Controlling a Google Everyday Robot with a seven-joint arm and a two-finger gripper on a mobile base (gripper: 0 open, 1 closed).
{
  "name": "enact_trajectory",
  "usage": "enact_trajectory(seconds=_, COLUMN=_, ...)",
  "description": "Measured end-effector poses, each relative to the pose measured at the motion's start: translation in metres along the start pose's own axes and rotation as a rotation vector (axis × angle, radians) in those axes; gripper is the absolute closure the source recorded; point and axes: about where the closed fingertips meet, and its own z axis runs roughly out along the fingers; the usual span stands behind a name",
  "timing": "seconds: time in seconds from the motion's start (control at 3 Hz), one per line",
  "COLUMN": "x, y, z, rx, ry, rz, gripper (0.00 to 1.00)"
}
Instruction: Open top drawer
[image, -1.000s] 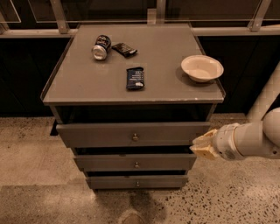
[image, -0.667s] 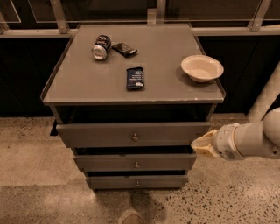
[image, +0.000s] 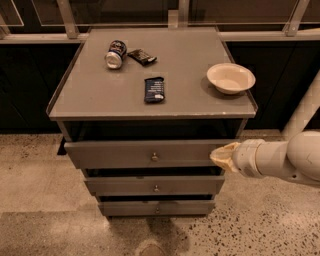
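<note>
Hand (image: 222, 156): at right edge of top drawer (image: 115, 154); grip I cannot tell.
Risk: away from knob (image: 154, 157), it may slip off.

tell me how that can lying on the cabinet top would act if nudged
The can lies on its side, so it would probably roll rather than slide. It looks like thin metal, likely light and easily dented. The gripper is down at the right end of the top drawer, well away from it.
</note>
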Motion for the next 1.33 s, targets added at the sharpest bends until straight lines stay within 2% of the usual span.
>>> enact_trajectory(seconds=0.33, x=-0.017, y=-0.028, z=0.028, rx=0.063, ry=-0.093, rz=-0.020, gripper=1.00)
enact_trajectory(seconds=0.67, x=-0.029, y=-0.052, z=0.049, rx=0.109, ry=-0.148, rz=-0.024, gripper=1.00)
enact_trajectory(seconds=1.0, x=-0.033, y=-0.073, z=0.071, rx=0.138, ry=-0.164, rz=-0.018, gripper=1.00)
enact_trajectory(seconds=1.33, x=-0.029, y=-0.100, z=0.110, rx=0.176, ry=-0.134, rz=0.002, gripper=1.00)
